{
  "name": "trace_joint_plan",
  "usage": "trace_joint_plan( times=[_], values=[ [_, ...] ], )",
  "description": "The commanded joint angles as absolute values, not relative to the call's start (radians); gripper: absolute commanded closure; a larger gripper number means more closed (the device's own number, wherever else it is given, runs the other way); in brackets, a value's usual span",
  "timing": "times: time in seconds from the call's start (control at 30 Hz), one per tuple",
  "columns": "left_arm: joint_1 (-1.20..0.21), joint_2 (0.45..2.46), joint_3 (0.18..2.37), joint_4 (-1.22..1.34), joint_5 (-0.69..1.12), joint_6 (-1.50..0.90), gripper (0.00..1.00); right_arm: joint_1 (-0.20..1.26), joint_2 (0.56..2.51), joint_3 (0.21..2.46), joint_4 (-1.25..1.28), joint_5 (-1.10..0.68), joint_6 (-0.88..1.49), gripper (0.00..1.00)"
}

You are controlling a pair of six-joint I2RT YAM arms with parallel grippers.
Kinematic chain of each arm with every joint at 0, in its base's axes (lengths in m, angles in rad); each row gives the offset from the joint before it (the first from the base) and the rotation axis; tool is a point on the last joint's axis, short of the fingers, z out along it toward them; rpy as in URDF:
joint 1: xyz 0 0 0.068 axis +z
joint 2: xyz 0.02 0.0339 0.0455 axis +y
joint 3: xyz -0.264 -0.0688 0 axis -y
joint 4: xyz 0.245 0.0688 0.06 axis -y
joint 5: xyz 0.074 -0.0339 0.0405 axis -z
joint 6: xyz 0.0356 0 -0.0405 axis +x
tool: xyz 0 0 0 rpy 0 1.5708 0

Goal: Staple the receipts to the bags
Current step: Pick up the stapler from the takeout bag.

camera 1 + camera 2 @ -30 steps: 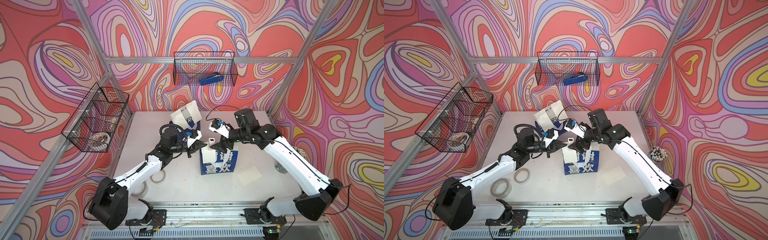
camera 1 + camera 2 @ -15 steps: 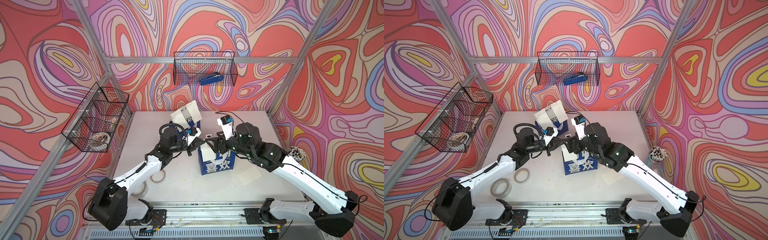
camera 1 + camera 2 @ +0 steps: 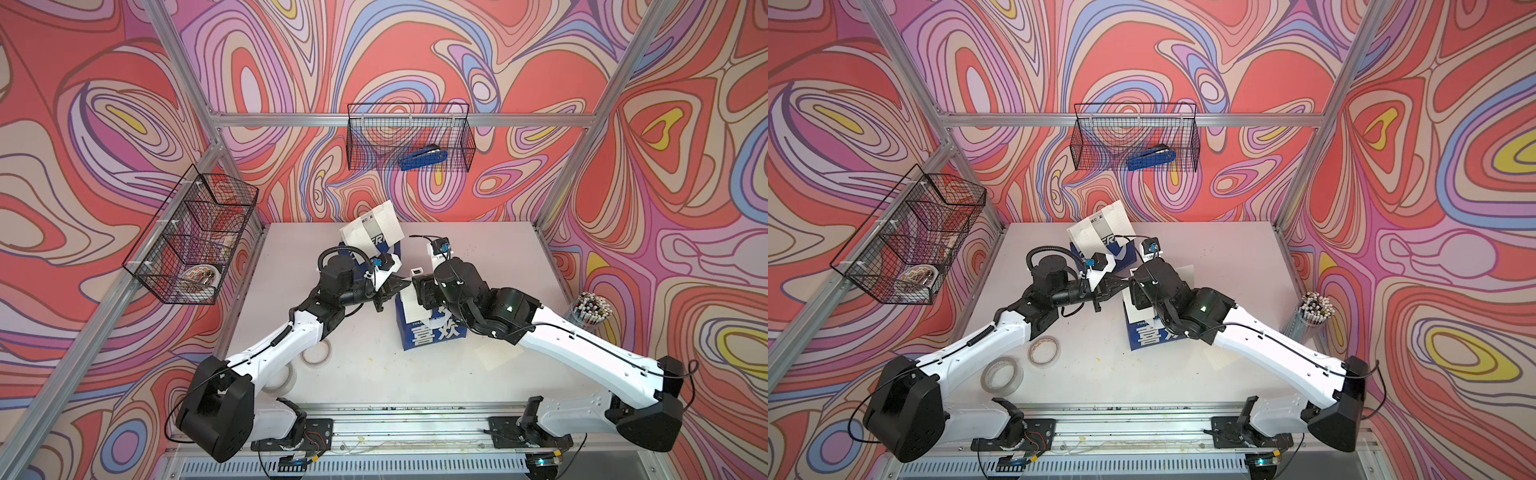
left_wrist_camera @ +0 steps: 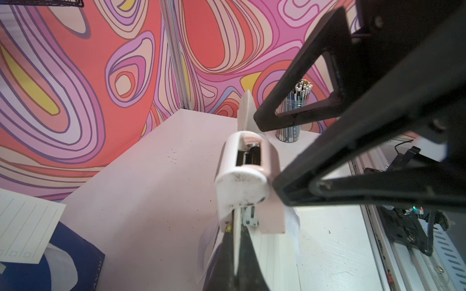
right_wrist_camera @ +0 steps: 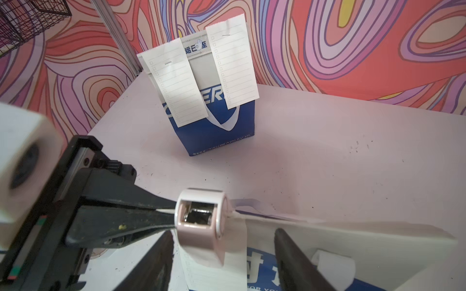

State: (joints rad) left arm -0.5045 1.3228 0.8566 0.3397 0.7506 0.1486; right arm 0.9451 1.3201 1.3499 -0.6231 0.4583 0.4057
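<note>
Right hand (image 5: pixel 222 233) swung in astride stapler (image 5: pixel 200 219) | receipt (image 5: pixel 216 272) — long axis down bag (image 3: pixel 432 332)

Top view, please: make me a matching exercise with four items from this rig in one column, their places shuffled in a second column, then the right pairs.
1. blue stapler
2. pencil cup
3. tape rolls
4. pink stapler

A. on the table beside the left arm
B. astride the receipt at the Chinese-lettered bag's top
C. in the back-wall wire basket
D. at the table's right edge

Pairs: 1-C, 2-D, 3-A, 4-B
</note>
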Motion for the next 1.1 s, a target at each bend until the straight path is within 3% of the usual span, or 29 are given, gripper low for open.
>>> trace_joint_plan(
  times=[0.0,0.13,0.33,0.63,1.07],
  values=[
    [-0.508,1.292,0.892,0.387,0.751,0.146,1.00,0.954,1.348,1.407,-0.612,0.468,0.429,0.35],
    [-0.509,1.294,0.896,0.382,0.749,0.146,1.00,0.955,1.392,1.435,-0.641,0.462,0.460,0.36],
    [-0.509,1.290,0.894,0.382,0.743,0.143,1.00,0.956,1.410,1.451,-0.665,0.494,0.481,0.59],
    [-0.508,1.279,0.891,0.358,0.734,0.164,1.00,0.954,1.294,1.389,-0.532,0.520,0.471,0.82],
    [-0.508,1.258,0.876,0.350,0.699,0.190,1.00,0.926,1.171,1.425,-0.602,0.650,0.315,0.90]
  ],
)
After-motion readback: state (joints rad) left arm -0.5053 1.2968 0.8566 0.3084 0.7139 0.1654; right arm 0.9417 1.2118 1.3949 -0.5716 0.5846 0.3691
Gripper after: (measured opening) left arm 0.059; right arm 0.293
